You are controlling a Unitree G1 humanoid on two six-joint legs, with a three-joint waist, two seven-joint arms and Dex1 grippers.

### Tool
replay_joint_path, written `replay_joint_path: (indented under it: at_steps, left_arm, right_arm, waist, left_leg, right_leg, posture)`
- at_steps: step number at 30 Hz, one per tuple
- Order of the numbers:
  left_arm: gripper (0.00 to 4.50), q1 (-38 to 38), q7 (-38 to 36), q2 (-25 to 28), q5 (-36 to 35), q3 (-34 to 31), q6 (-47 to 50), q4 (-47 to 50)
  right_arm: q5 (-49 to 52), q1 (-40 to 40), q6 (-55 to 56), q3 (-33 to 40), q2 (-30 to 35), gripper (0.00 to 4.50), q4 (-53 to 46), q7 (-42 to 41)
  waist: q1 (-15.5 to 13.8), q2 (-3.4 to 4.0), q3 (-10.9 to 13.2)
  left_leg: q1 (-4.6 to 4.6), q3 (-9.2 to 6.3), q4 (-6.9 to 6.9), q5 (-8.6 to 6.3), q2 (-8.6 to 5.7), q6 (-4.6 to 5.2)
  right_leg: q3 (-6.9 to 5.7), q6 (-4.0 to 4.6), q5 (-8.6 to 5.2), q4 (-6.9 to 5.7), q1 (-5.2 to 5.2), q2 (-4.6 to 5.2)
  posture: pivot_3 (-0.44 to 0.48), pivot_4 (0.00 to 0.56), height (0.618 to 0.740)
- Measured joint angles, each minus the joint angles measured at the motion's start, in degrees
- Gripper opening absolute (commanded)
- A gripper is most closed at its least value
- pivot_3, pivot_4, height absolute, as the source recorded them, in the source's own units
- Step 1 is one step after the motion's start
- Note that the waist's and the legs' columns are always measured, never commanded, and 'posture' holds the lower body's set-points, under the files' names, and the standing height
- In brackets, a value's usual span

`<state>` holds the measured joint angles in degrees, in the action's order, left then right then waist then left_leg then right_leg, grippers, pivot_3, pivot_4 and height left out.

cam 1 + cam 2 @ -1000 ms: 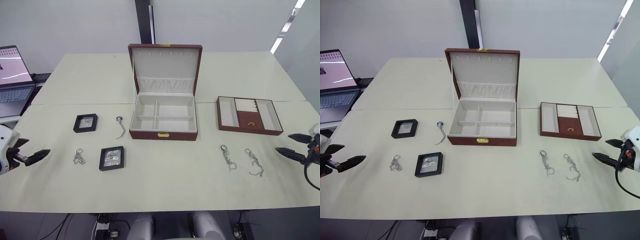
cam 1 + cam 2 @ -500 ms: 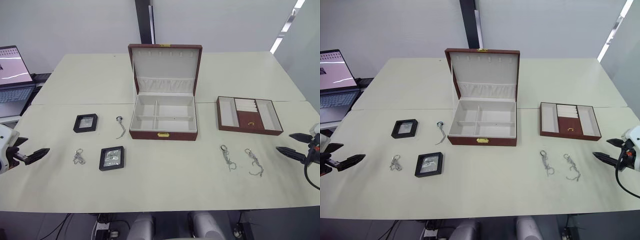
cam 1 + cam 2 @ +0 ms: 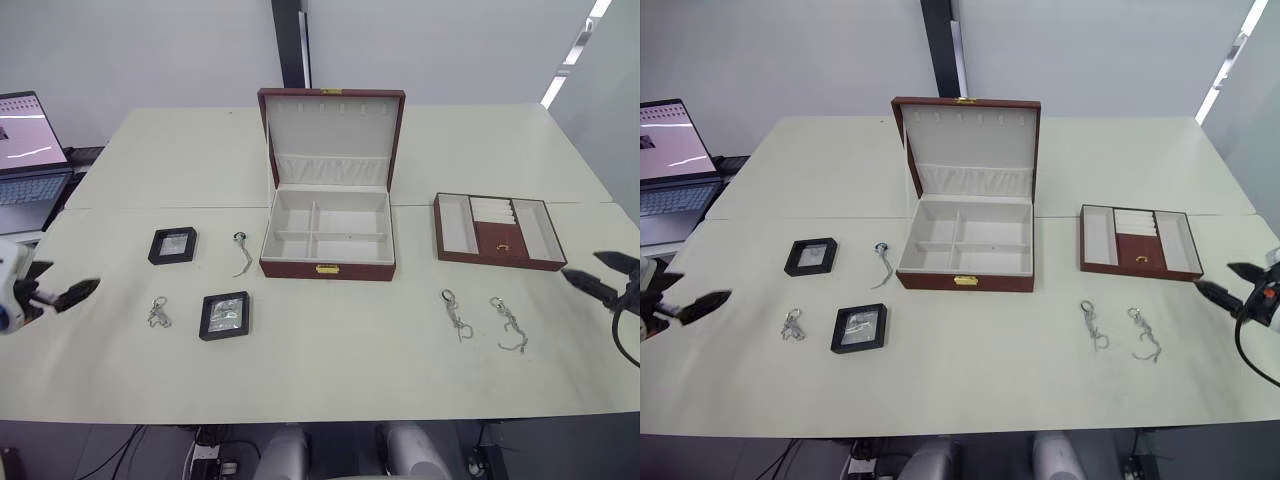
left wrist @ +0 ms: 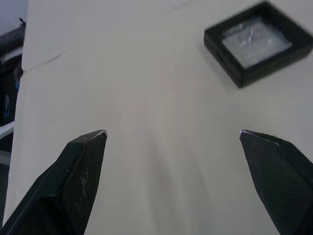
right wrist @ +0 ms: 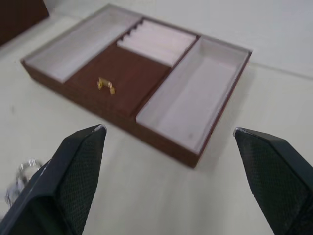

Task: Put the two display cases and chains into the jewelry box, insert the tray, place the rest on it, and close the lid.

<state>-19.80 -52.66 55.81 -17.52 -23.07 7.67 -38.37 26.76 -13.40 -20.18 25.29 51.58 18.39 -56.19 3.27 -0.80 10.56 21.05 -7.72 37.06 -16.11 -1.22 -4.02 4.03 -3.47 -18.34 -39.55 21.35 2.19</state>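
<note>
The jewelry box (image 3: 328, 262) stands open at the table's middle, its lid (image 3: 332, 137) upright and its compartments bare. Left of it lie two black display cases (image 3: 172, 245) (image 3: 224, 315) and two chains (image 3: 241, 252) (image 3: 157, 312). Two more chains (image 3: 453, 313) (image 3: 508, 322) lie to the right, in front of the brown tray (image 3: 548, 264). My left gripper (image 3: 70, 285) hovers open at the left table edge, pointing toward the far display case (image 4: 259, 41). My right gripper (image 3: 582, 265) is open beside the tray's (image 5: 195, 159) right end. Both hold nothing.
A laptop (image 3: 25, 150) sits open on a stand off the table's left side. A small gold piece (image 5: 105, 85) rests on the tray's brown middle section. A seam (image 3: 160, 208) crosses the table behind the display cases.
Both grippers have drifted a little farther from me and outward, the right one now level with the tray's front edge. Nothing on the table has moved.
</note>
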Motion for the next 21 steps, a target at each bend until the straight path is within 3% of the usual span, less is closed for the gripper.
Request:
replay_joint_path:
  at_steps: [3,6,10,17,20,21]
  left_arm:
    - [4.5,-1.22,3.47,-6.41,-0.69,3.32,5.67,11.35]
    - [4.5,-3.3,6.84,-11.42,-0.26,7.34,10.07,16.9]
    - [3.34,-7.52,10.39,-16.38,2.29,13.63,13.55,20.28]
    - [1.19,-13.43,12.67,-20.45,6.83,20.05,14.31,17.79]
    - [0.33,-14.12,13.01,-21.94,8.2,21.6,14.35,16.66]
    - [0.01,-14.48,13.08,-22.5,8.6,21.98,14.33,16.14]
  right_arm:
    - [2.74,-3.11,-5.43,-2.99,-4.87,4.44,-9.68,3.99]
    - [2.36,-5.7,-8.21,-7.39,-7.6,3.83,-14.52,7.45]
    - [-1.96,-9.34,-9.2,-15.12,-10.76,2.48,-16.16,11.57]
    - [-9.79,-13.08,-9.15,-24.85,-15.75,0.63,-14.06,14.83]
    - [-12.42,-15.65,-9.16,-28.02,-19.62,0.0,-12.12,17.0]
    - [-13.06,-16.57,-9.16,-28.95,-21.04,0.0,-11.52,17.81]
  waist:
    - [-0.01,-0.02,-0.01]
    - [-0.01,-0.04,-0.02]
    - [0.0,-0.05,-0.03]
    - [0.17,-0.06,-0.03]
    - [0.33,-0.06,-0.04]
    - [0.33,-0.06,-0.04]
  left_leg:
    - [0.02,0.0,0.01,0.0,-0.01,0.0]
    - [0.07,0.01,0.01,0.0,-0.03,0.0]
    - [0.12,0.01,0.04,0.0,-0.05,0.0]
    - [0.15,0.05,0.03,0.01,-0.05,-0.01]
    - [0.19,0.08,0.09,0.06,-0.06,-0.1]
    - [0.19,0.08,0.11,0.07,-0.05,-0.11]
  right_leg:
    - [0.01,0.0,0.0,0.0,0.03,0.0]
    - [-0.05,0.0,0.0,0.0,0.11,0.01]
    - [-0.05,0.0,0.0,-0.02,0.16,0.01]
    - [-0.07,0.01,0.0,-0.03,0.29,0.01]
    - [-0.06,0.01,0.01,-0.22,0.42,0.03]
    - [-0.08,0.01,0.01,-0.26,0.44,0.03]
  posture:
    - [0.0,0.15,0.74]
    - [0.0,0.15,0.74]
    - [0.0,0.15,0.74]
    - [0.0,0.15,0.74]
    - [0.0,0.15,0.74]
    - [0.0,0.15,0.74]
